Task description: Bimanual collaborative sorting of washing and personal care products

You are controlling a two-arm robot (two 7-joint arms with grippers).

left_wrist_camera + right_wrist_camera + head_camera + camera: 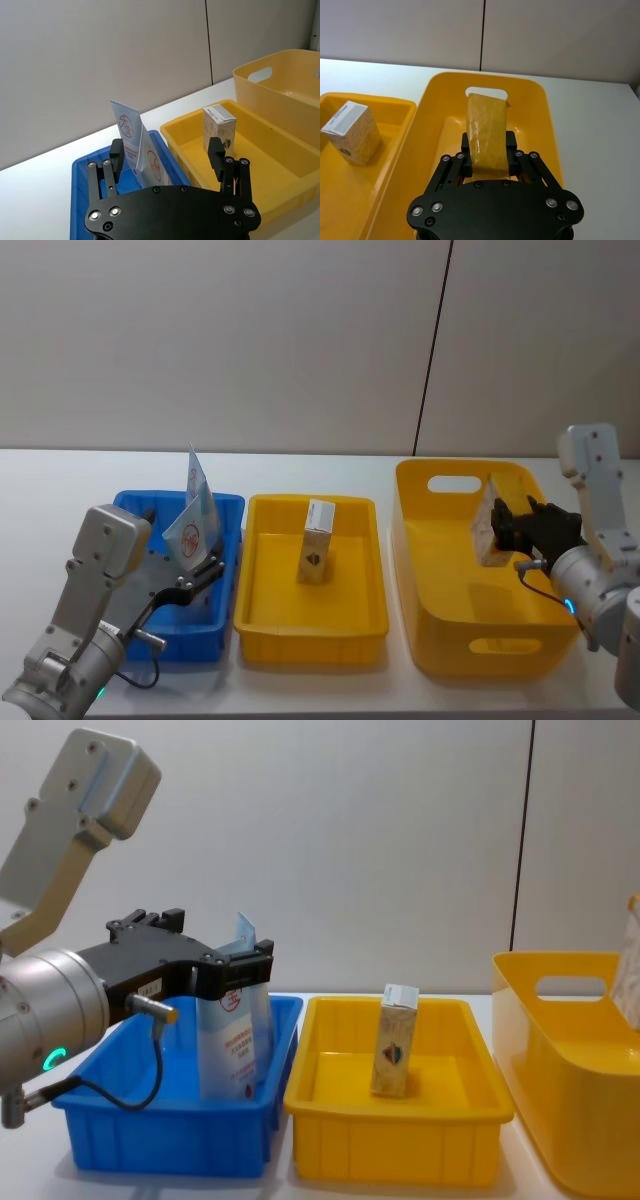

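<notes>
- Blue bin (190,640) on the robot's left holds two pale-blue-and-white pouches (193,510) with red round logos. They stand upright and lean on each other.
- Left gripper (166,147) hovers at the pouches with its fingers spread apart, gripping nothing.
- Speckled carton (317,540) stands upright in the middle yellow bin (310,625).
- Right gripper (505,525) is clamped on the tan soap block (487,525), holding it upright inside the big yellow tub (440,630) on the right.
- All three containers sit side by side on the white table (60,480).
</notes>
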